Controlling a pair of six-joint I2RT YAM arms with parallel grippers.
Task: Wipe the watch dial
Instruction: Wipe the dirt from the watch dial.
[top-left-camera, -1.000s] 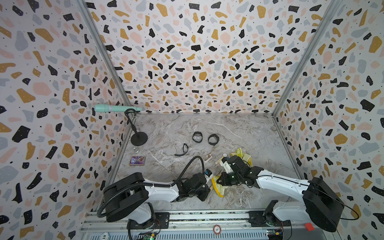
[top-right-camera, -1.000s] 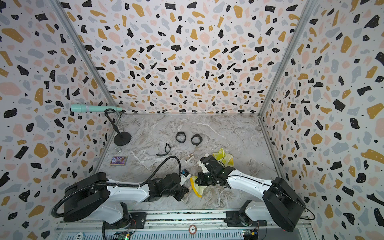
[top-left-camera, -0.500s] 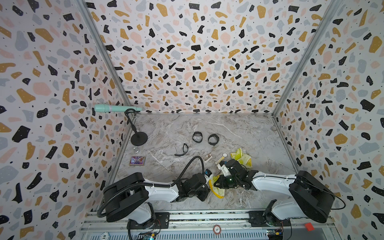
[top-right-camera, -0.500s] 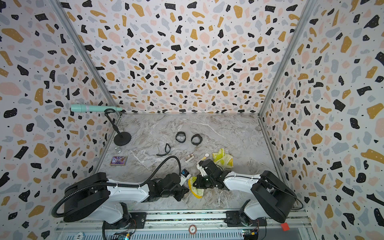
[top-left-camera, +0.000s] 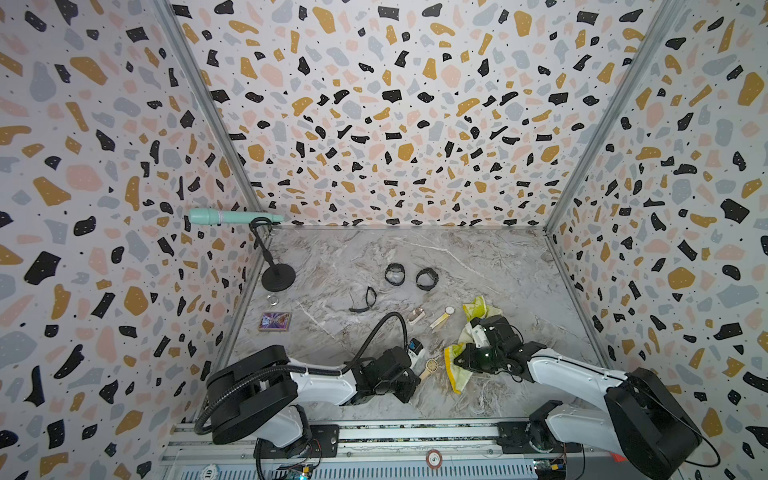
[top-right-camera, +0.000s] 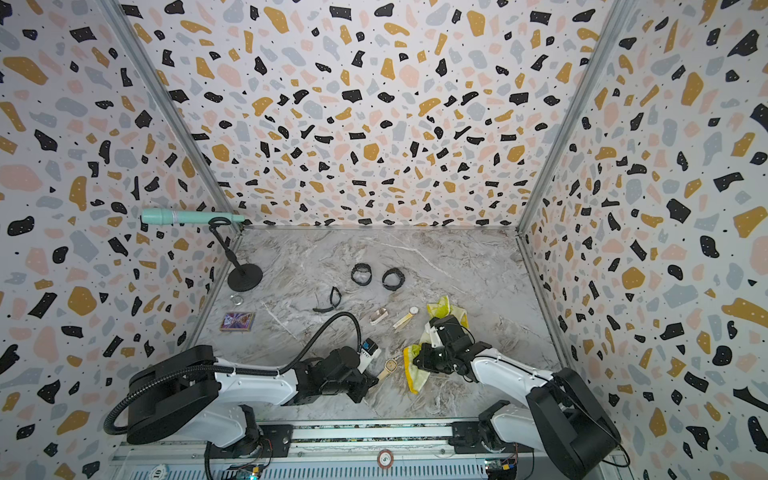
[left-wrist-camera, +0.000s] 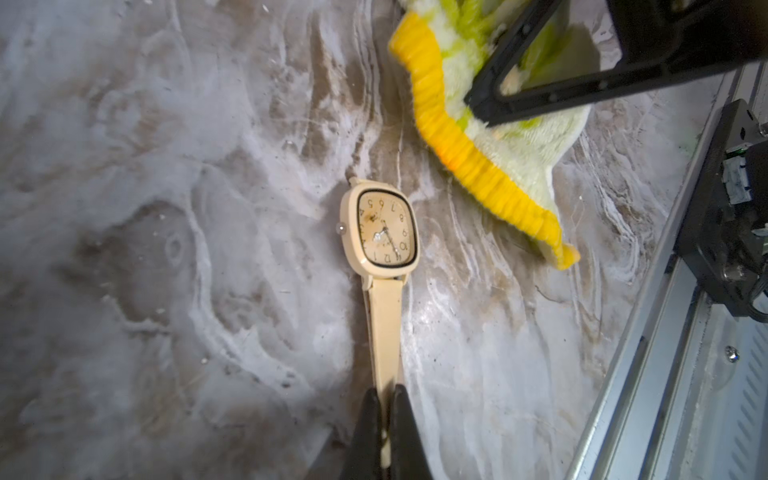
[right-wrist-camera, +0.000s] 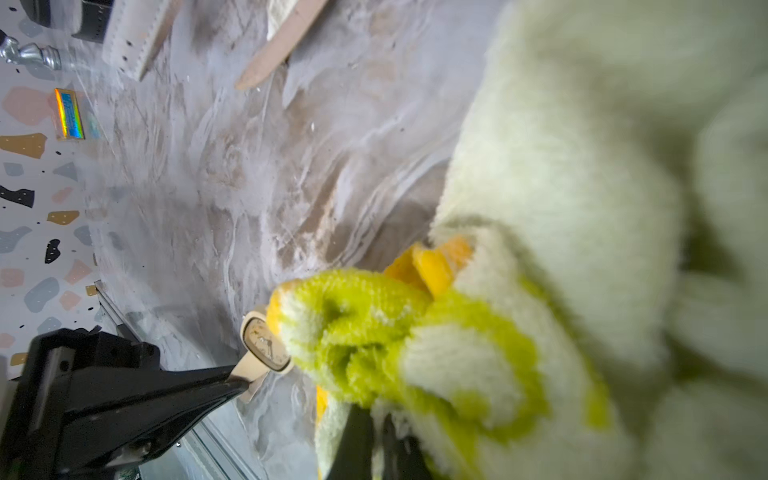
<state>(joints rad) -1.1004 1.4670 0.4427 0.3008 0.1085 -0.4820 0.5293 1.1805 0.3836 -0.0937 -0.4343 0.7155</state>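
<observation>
**Item 1: watch** (left-wrist-camera: 384, 232). We find a cream, rounded-square case with a small crown on one side. A thin black ring frames a cream dial (left-wrist-camera: 386, 230). A plain cream strap (left-wrist-camera: 386, 328) leaves one end of the case. The hands are dark and slim, and a brownish smudge sits on the glass near the middle.

Location: near the front edge of the table (left-wrist-camera: 166, 208), between the two arms in both top views (top-left-camera: 431, 365) (top-right-camera: 390, 365). We cannot tell whether the case rests on the table or hangs just above it.

Writing: dark Arabic numerals ring the dial, and we read 5, 6, 7, 8 and 12. Other marks on the face are too small to read.

**Item 2: left tool** (left-wrist-camera: 386, 392). Its fingers are clamped together on the strap's far end, with the dial pointing away from it.

**Item 3: right tool** (right-wrist-camera: 376, 415). It is clamped on the bunched cloth (left-wrist-camera: 478, 166), a pale yellow-green pile with an orange-yellow hem. In the left wrist view the cloth lies near the dial and apart from it.

**Item 4: sundries, farther back.** We list three black bands (top-left-camera: 395, 274), two pale watches (top-left-camera: 444, 316) and a shiny card (top-left-camera: 275, 321).

Writing: a round tag (top-left-camera: 211, 471) on the front rail reads 10.
</observation>
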